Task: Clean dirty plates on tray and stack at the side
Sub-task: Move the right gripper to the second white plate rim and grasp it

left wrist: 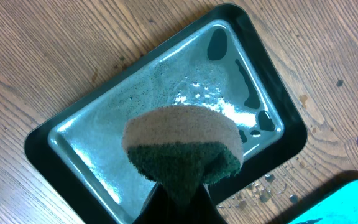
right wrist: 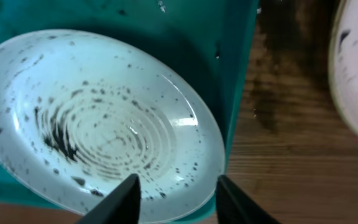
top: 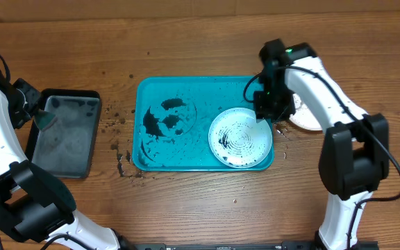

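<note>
The turquoise tray [top: 186, 156] lies mid-table, its left half smeared with black grime [top: 165, 119]. On its right half rests a pale dirty plate [top: 240, 137], speckled black and ringed with streaks [right wrist: 98, 124]. My right gripper [top: 266, 111] hovers open over that plate's right rim, with nothing between its fingers. A white plate [top: 304, 117] lies on the wood right of the tray, partly hidden by the right arm; its edge [right wrist: 356, 68] shows dark streaks. My left gripper [left wrist: 182, 193] is shut on a green-and-tan sponge [left wrist: 182, 140] above the black tray [left wrist: 291, 124].
The black tray [top: 64, 149] sits at the left with wet residue inside. Dark crumbs and droplets [top: 120, 156] dot the wood between the two trays. The turquoise tray's raised wall [right wrist: 235, 74] runs between the two plates.
</note>
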Available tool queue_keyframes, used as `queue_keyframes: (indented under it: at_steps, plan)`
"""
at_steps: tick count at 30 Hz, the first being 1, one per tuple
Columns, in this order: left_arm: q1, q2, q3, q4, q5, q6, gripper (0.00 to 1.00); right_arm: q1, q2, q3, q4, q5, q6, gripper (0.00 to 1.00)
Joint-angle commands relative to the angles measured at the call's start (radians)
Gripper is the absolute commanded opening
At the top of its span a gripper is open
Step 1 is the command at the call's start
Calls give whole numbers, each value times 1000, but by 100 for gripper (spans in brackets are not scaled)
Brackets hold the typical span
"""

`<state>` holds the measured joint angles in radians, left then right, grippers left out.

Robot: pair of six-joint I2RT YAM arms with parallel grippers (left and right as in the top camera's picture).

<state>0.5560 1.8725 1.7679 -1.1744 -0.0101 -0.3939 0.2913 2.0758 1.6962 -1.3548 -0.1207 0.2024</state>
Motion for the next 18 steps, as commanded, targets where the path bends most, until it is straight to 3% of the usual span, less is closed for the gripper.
queue_keyframes:
  at_steps: [1,7,18]
  plan:
    - [-8,13,18,5,12,-14,4,37,9,-11,0,42,61,36]
    - [-8,13,18,4,12,-14,4,60,9,-72,11,207,117,38]
    - [-7,13,18,4,12,-14,4,49,9,-126,67,179,116,33]
